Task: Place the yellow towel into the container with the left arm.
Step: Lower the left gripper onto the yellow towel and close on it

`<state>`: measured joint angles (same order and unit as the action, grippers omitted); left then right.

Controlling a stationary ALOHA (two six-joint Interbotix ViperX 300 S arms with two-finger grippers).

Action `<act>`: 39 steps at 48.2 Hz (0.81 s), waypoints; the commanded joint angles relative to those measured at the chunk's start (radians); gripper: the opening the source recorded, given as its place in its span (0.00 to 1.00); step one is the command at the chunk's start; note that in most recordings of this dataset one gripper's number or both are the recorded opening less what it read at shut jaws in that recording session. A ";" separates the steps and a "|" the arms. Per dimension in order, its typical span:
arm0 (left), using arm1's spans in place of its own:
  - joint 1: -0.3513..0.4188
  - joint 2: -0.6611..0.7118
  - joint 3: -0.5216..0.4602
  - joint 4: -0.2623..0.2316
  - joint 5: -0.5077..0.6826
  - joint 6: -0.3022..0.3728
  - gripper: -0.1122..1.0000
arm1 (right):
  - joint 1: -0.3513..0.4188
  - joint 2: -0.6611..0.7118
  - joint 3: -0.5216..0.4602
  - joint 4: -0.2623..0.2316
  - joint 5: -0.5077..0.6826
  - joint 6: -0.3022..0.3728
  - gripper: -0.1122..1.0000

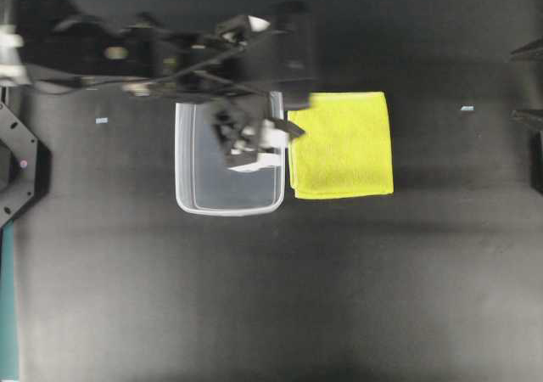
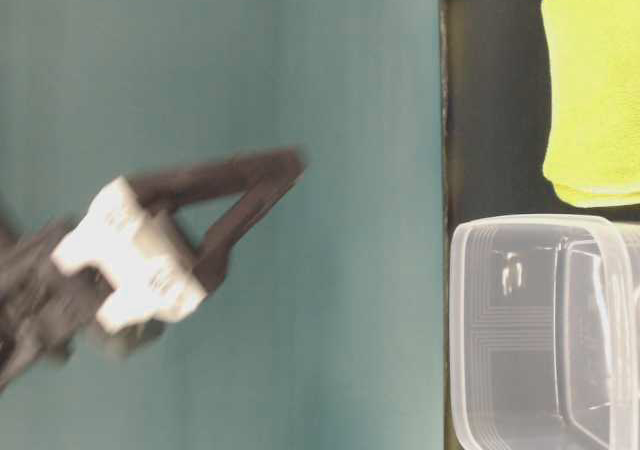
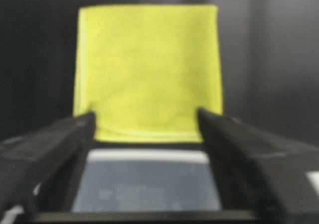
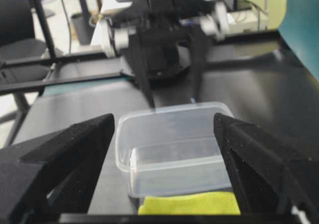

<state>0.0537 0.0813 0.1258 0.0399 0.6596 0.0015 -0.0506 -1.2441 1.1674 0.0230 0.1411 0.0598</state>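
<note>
Left jaws (image 3: 144,122) stand wide apart, empty, hovering above the container (image 1: 191,165) and aimed at the near edge of the yellow towel (image 1: 344,148). Towel lies flat and folded on the dark surface (image 1: 271,297), just beside the container's right wall, not in it. Right jaws (image 4: 164,129) also apart, holding nothing, parked well off to the right.

Judgement: approach step. Best to come down on the towel's near edge, pinch the folded layers together, lift clear of the rim before carrying across. Overhead view blurred; exact height unclear.
</note>
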 commanded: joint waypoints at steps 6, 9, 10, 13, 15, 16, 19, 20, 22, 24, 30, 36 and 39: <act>0.012 0.209 -0.210 0.003 0.147 0.015 0.92 | -0.003 -0.017 -0.020 0.002 0.002 0.002 0.80; 0.014 0.262 -0.250 0.003 0.160 0.038 0.91 | -0.002 -0.020 -0.021 0.003 0.003 0.002 0.80; 0.012 0.278 -0.262 0.003 0.161 0.046 0.90 | -0.003 -0.020 -0.020 0.003 0.002 0.000 0.80; 0.012 0.324 -0.288 0.003 0.167 0.063 0.90 | -0.002 -0.018 -0.020 0.002 0.002 0.000 0.80; 0.012 0.357 -0.305 0.003 0.167 0.069 0.90 | -0.002 -0.020 -0.020 0.003 0.002 0.002 0.80; 0.012 0.371 -0.311 0.003 0.167 0.069 0.91 | -0.002 -0.020 -0.020 0.003 0.002 0.000 0.80; 0.009 0.408 -0.325 0.002 0.167 0.067 0.91 | -0.002 -0.020 -0.020 0.003 0.003 0.002 0.80; 0.008 0.419 -0.328 0.003 0.167 0.067 0.91 | -0.002 -0.020 -0.020 0.003 0.002 0.002 0.80; 0.003 0.439 -0.334 0.003 0.166 0.067 0.91 | -0.002 -0.020 -0.020 0.003 0.002 0.002 0.80; 0.002 0.457 -0.337 0.003 0.161 0.069 0.91 | -0.002 -0.020 -0.020 0.002 0.002 0.002 0.80; 0.000 0.509 -0.336 0.003 0.155 0.061 0.91 | -0.002 -0.021 -0.018 0.002 0.002 0.002 0.80; -0.005 0.548 -0.336 0.002 0.144 0.067 0.90 | -0.002 -0.020 -0.018 0.002 0.002 0.000 0.80; -0.008 0.555 -0.336 0.002 0.143 0.069 0.90 | -0.002 -0.020 -0.017 0.002 0.002 0.000 0.79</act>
<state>0.0552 0.6228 -0.2056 0.0399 0.8084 0.0706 -0.0506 -1.2717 1.1658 0.0230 0.1473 0.0614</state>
